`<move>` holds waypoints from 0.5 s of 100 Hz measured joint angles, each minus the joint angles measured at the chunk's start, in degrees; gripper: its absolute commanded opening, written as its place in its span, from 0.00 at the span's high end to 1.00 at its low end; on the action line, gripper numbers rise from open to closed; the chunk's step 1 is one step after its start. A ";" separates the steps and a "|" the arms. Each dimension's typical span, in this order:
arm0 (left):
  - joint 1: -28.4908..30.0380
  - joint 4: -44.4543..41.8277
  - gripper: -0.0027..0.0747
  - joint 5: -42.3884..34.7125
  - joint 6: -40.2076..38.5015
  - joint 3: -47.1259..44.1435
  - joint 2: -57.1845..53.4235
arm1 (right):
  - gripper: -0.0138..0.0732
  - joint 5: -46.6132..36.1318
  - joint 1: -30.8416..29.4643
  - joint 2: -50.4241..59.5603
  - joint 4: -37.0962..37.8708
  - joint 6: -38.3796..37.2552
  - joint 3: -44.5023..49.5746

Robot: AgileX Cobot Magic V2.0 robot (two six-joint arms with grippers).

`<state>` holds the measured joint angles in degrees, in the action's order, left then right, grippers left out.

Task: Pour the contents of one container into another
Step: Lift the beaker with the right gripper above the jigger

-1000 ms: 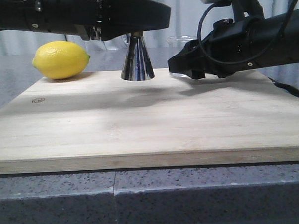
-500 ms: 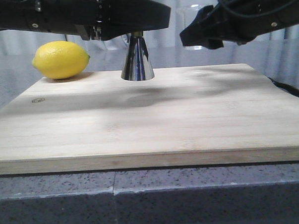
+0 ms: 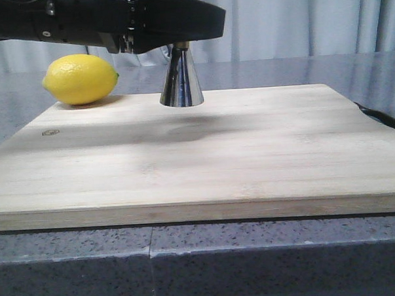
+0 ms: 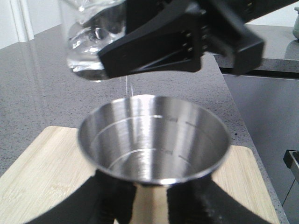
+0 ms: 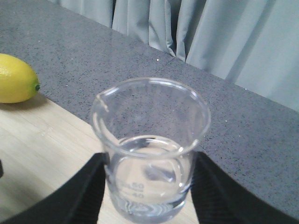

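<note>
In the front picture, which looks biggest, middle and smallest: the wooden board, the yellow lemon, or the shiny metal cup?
1. Pale wooden cutting board, by far.
2. Yellow lemon.
3. Shiny steel cone-shaped jigger, though partly hidden, so the last two are unsure.

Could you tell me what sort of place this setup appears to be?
Probably a mock bar or kitchen counter: a wooden board on a speckled grey countertop, holding a lemon, and a steel jigger held above it, with a glass beaker of clear liquid and curtains behind.

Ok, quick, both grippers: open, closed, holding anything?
Left gripper: closed on the steel jigger, which is held above the board.
Right gripper: closed on the glass beaker, lifted with clear liquid inside.
</note>
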<state>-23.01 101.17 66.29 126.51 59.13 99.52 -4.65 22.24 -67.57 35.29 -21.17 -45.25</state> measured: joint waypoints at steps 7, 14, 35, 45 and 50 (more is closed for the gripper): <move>0.00 0.00 0.66 0.00 0.00 0.00 0.00 | 0.50 2.94 1.79 1.74 0.00 -0.13 0.00; 0.00 0.00 0.66 0.00 0.00 0.00 0.00 | 0.50 6.03 3.90 3.16 0.00 -0.13 0.00; 0.00 0.00 0.66 0.00 0.00 0.00 0.00 | 0.50 17.94 11.08 4.13 -0.59 -0.21 -3.35; 0.00 0.00 0.66 0.00 0.00 0.00 0.00 | 0.50 22.60 14.51 4.23 -0.84 0.08 -5.58; 0.00 0.00 0.66 0.00 0.00 0.00 0.00 | 0.50 24.26 15.95 4.23 -0.96 0.55 -6.52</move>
<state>-23.01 101.17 66.29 126.51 59.13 99.52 19.61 38.19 -63.34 34.33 -20.62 -51.76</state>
